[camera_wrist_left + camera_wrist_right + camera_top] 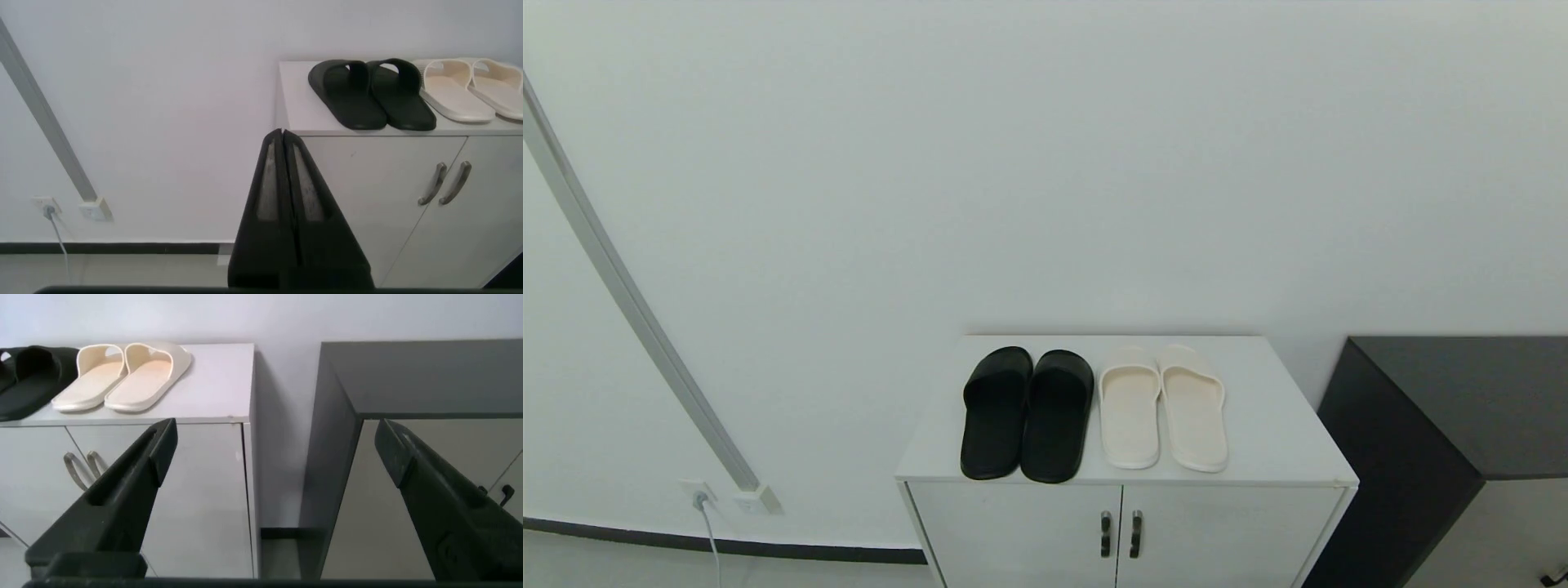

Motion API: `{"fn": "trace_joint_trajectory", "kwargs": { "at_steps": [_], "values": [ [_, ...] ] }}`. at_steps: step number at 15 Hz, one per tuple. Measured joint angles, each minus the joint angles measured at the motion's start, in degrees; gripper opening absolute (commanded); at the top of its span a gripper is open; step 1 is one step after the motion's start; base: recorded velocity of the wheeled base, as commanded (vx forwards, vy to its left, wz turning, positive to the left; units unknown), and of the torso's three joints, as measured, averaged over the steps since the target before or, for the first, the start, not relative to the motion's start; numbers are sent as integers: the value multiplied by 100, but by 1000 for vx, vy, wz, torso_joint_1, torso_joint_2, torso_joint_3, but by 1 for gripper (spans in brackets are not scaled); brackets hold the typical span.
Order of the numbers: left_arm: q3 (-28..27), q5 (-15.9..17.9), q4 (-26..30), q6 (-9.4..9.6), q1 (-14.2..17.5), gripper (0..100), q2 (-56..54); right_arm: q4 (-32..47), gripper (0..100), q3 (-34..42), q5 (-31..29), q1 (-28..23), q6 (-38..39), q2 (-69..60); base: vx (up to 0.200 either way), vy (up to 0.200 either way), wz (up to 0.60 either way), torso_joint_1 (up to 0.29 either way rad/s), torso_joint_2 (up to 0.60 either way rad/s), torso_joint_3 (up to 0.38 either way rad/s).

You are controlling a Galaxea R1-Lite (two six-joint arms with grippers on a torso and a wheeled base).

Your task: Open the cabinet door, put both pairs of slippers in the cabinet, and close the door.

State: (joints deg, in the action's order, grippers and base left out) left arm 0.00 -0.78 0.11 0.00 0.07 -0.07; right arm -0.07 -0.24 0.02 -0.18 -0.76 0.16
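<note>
A white cabinet (1274, 441) stands against the wall with both doors shut and two dark handles (1121, 534) at the centre seam. On its top lie a black pair of slippers (1027, 412) on the left and a cream pair of slippers (1162, 406) on the right, toes toward the wall. My left gripper (283, 135) is shut, fingers pressed together, held off the cabinet's left front corner, level with its top. My right gripper (274, 441) is open wide with nothing between its fingers, facing the gap between the white cabinet (212, 384) and a dark one.
A dark grey cabinet (1445, 408) stands close on the right of the white one. On the left wall are a slanted cable duct (629, 302) and a socket (697, 492) with a plugged-in cord near the floor.
</note>
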Motion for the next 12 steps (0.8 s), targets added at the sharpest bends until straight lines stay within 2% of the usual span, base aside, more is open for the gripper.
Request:
{"fn": "trace_joint_trajectory", "kwargs": {
  "at_steps": [2, 3, 5, 9, 12],
  "values": [
    [0, 2, 0, 0, -2, 0, 0, 12, 100, -413, -7, 26, 368, 162, 0, 0, 0, 0, 0, 0],
    [0, 0, -1, -5, 0, 0, 0, 155, 100, -852, 2, 69, 535, 394, 0, 0, 0, 0, 0, 0],
    [0, 0, 0, -2, 0, 0, 0, 377, 100, -1364, 126, 148, 521, 881, 0, 0, 0, 0, 0, 0],
    [0, 35, 0, 0, 0, 0, 0, 346, 100, -1158, 638, 307, 375, 1833, 0, 0, 0, 0, 0, 0],
    [0, 35, 0, 0, -2, 0, 0, -338, 100, -1262, 719, 428, 340, 2927, 0, 0, 0, 0, 0, 0]
  ]
}}
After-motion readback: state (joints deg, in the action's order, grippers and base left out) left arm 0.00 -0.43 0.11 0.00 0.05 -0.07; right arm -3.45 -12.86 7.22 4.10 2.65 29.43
